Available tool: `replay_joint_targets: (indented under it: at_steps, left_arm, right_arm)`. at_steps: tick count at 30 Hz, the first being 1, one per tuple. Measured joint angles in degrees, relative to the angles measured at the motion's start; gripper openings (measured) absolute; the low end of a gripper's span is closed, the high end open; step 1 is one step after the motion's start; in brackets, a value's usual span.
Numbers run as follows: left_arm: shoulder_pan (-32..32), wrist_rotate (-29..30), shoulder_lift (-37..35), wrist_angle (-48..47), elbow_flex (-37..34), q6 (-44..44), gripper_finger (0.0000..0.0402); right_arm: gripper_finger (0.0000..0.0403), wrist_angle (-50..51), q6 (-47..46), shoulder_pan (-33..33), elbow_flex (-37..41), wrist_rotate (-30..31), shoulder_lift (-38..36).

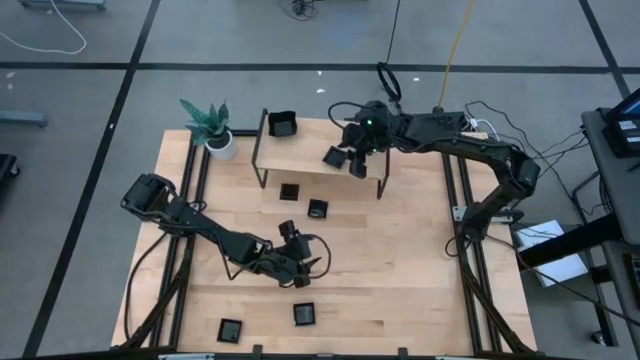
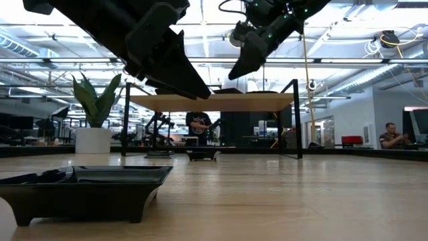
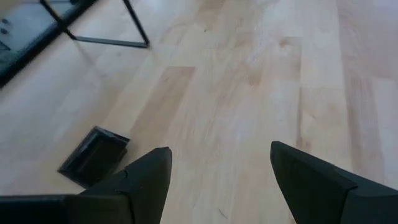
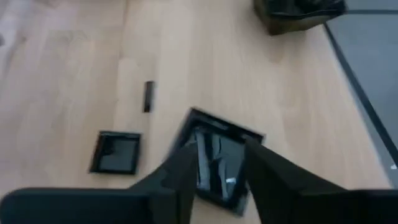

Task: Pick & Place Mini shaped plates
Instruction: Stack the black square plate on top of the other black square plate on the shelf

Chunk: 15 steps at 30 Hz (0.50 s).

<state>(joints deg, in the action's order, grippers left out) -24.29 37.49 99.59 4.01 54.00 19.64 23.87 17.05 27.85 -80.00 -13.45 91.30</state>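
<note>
Wooden table (image 1: 400, 270) carries scattered black plates (image 1: 305, 314), potted plant (image 1: 212, 128), raised shelf (image 1: 310, 152).

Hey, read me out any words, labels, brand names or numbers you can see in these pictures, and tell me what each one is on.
None can be read.
The black plates, the wooden shelf and the white plant pot carry no visible text.
Signs in the room behind the table are too small to read.

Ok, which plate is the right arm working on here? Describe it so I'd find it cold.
Find the raised wooden shelf at the table's far side, next to the potted plant. Three black things sit on top, among them the end dish on the plant side, and the mini plate nearer the middle. It is the only one lying directly beneath the right gripper.
</note>
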Motion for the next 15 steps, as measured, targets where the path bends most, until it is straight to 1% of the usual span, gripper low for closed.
replay_joint_targets:
  at_steps: [2,4,6,9,11,13,15]
  left_arm:
    - [-0.02,-2.60,-1.17,-2.21,0.00,0.02,0.0273]
    - [-0.13,-3.65,-3.42,-7.48,0.74,2.20,0.0273]
    - [-0.28,-2.86,-6.31,-15.89,2.35,6.59,0.0273]
    - [0.15,0.89,-9.66,-28.92,5.18,13.85,0.0273]
    - [1.29,1.74,-10.74,-36.16,5.84,17.88,0.0273]
    - [3.00,0.86,-10.80,-39.12,5.71,20.79,0.0273]
    - [5.09,0.97,-10.46,-40.01,4.76,22.89,0.0273]
  right_arm:
    - [0.0137,0.88,-0.66,-1.14,0.12,-0.05,-1.52]
    - [0.0155,0.34,-1.35,-3.15,-0.07,-0.18,-3.19]
    - [0.0166,2.92,-1.39,-5.43,0.01,-1.61,-5.76]
    - [0.0171,3.89,-1.75,-10.42,0.92,-5.61,-9.24]
    - [0.0168,3.63,-1.78,-14.26,4.35,-7.69,-12.41]
    - [0.0162,-0.83,-1.72,-18.46,9.41,-7.61,-15.88]
    - [0.0156,-6.11,-1.78,-22.45,16.61,-7.66,-19.58]
